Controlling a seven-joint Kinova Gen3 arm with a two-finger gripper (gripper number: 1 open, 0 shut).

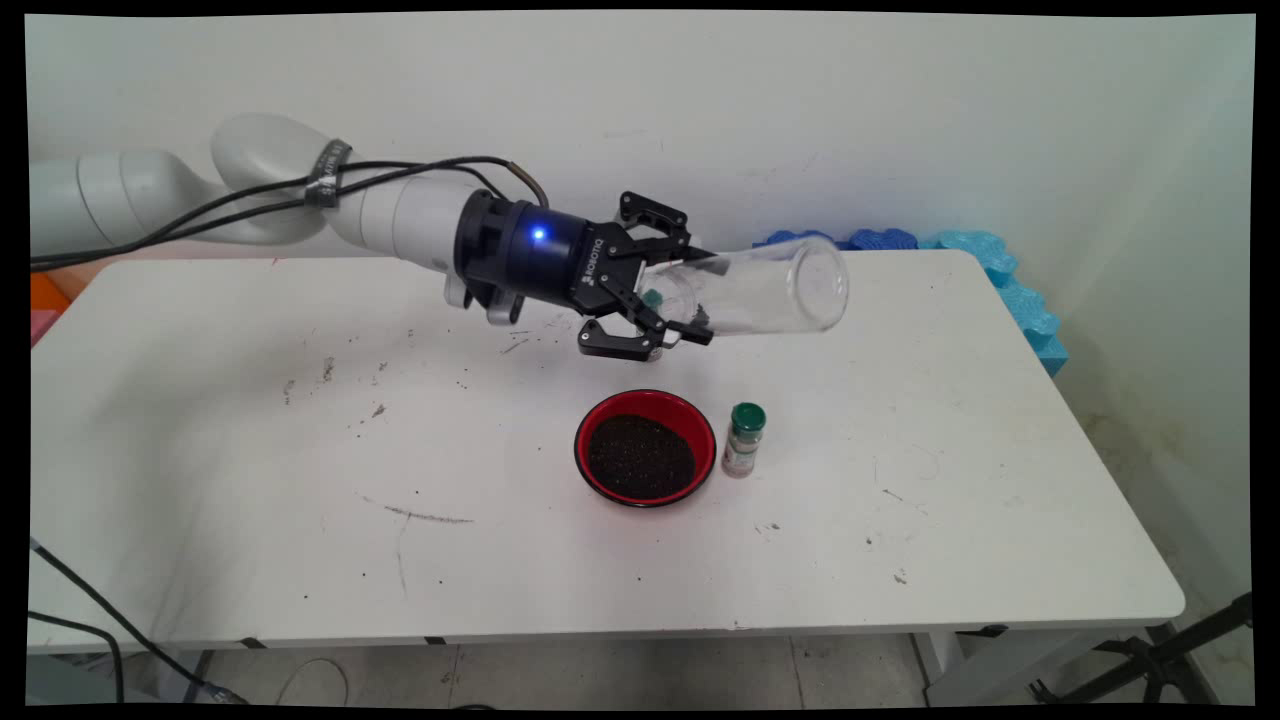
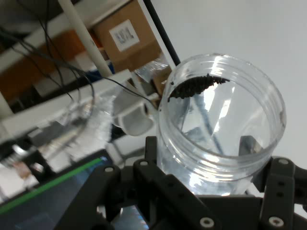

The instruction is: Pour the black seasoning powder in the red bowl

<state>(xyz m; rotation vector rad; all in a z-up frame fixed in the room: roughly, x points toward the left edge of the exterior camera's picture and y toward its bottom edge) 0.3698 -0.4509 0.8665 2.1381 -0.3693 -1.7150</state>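
Observation:
My gripper [image 1: 700, 295] is shut on a clear plastic jar [image 1: 765, 288], held on its side above the table with its open mouth pointing left. In the hand view the jar [image 2: 220, 124] fills the space between my fingers [image 2: 156, 184], and a small clump of dark grains [image 2: 194, 86] clings inside near its rim. Below the jar, on the table, stands a red bowl [image 1: 645, 447] filled with the same dark grains. A small spice bottle [image 1: 743, 440] with a green cap stands upright just right of the bowl.
The white table [image 1: 250, 520] carries scattered dark specks and smears. Blue foam pieces [image 1: 1000, 270] lie along its far right corner against the wall. Black cables [image 1: 90, 610] hang at the front left edge.

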